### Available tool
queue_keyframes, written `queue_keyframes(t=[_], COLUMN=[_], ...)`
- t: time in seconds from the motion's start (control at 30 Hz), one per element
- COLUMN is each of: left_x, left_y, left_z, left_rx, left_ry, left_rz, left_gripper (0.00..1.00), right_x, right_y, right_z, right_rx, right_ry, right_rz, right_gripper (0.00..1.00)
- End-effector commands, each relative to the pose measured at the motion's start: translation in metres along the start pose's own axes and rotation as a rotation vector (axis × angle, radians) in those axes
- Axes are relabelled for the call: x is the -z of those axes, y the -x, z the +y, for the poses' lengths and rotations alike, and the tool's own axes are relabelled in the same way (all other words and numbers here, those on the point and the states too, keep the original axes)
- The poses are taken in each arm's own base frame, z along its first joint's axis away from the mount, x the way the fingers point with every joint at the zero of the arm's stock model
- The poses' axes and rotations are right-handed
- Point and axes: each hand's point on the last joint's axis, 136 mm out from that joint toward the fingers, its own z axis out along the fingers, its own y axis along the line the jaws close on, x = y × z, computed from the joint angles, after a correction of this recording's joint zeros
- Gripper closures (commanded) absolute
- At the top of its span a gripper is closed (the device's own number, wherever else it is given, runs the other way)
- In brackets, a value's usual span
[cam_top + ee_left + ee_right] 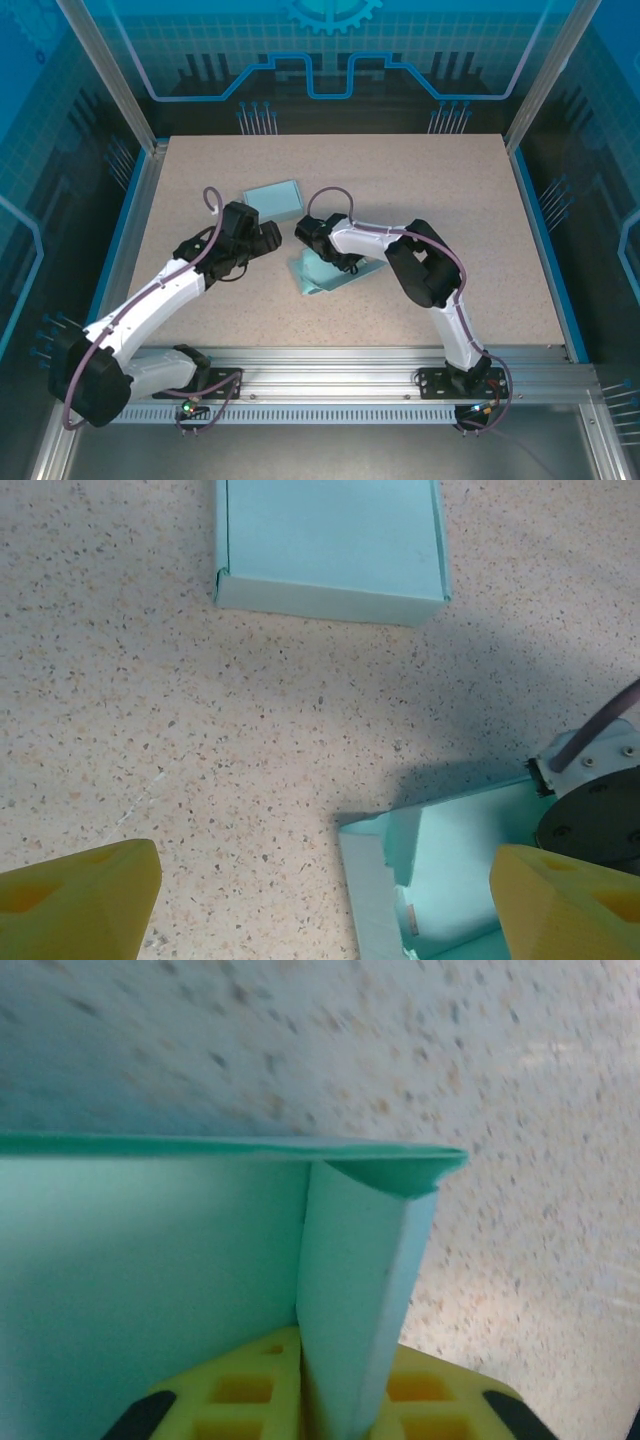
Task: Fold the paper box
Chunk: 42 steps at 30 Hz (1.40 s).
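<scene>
Working on the half-formed paper box (322, 275), lying mid-table just right of centre and nearer than a finished box (272, 199). With the right gripper (345, 1385) opening around an upright flap (360, 1260) standing against the wide panel (140, 1280), keep its fingers low, close to the crease. Bring in the left gripper (325, 870), fingers wide apart over bare table (150, 730) just left of the box, to brace the neighbouring side. Press along the fold line, never across it. Probably a side-wall flap, though too close in the right wrist view to be sure. Avoid dragging the sheet: thin card, likely to buckle.
</scene>
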Motion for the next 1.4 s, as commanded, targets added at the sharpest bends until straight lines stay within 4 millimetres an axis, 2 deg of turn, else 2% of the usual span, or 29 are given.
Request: queue_keyframes(t=[0.0,0.13,0.2,0.3,0.4,0.57,0.7,0.8,0.9,0.97,1.03,1.13,1.27,1.37], left_x=[0.008,0.01,0.01,0.006,-0.001,-0.02,-0.042,-0.062,-0.081,-0.092,-0.103,-0.113,-0.117,-0.115], left_y=[0.013,0.014,0.013,0.012,0.008,-0.001,-0.007,-0.011,-0.015,-0.02,-0.029,-0.044,-0.063,-0.076], left_z=[0.003,0.006,0.005,0.002,0.0,-0.002,0.002,0.004,0.002,0.0,-0.001,-0.005,-0.004,-0.005], left_rx=[-0.035,-0.055,-0.066,-0.083,-0.095,-0.107,-0.117,-0.128,-0.155,-0.179,-0.191,-0.193,-0.184,-0.174], left_ry=[-0.004,-0.006,-0.019,-0.034,-0.049,-0.062,-0.04,-0.028,-0.023,-0.021,-0.026,-0.055,-0.078,-0.094], left_rz=[-0.066,-0.076,-0.07,-0.06,-0.045,0.02,0.078,0.118,0.165,0.201,0.245,0.313,0.388,0.428], left_gripper=[0.13,0.13,0.14,0.15,0.17,0.23,0.32,0.4,0.49,0.55,0.57,0.6,0.63,0.65], right_x=[-0.001,0.013,0.025,0.049,0.078,0.127,0.172,0.197,0.209,0.209,0.203,0.183,0.155,0.133], right_y=[0.005,0.022,0.031,0.044,0.055,0.068,0.066,0.049,0.021,-0.003,-0.029,-0.067,-0.11,-0.132], right_z=[0.04,0.034,0.027,0.016,0.005,-0.019,-0.047,-0.075,-0.105,-0.12,-0.129,-0.129,-0.111,-0.092], right_rx=[0.19,0.209,0.204,0.181,0.158,0.091,-0.011,-0.121,-0.245,-0.329,-0.398,-0.498,-0.596,-0.641], right_ry=[0.133,0.135,0.134,0.155,0.177,0.221,0.263,0.273,0.256,0.253,0.259,0.304,0.394,0.455], right_rz=[-0.01,-0.04,-0.065,-0.116,-0.183,-0.291,-0.374,-0.414,-0.424,-0.411,-0.379,-0.306,-0.203,-0.131], right_gripper=[0.76,0.58,0.49,0.41,0.34,0.29,0.25,0.22,0.17,0.14,0.14,0.14,0.17,0.18])
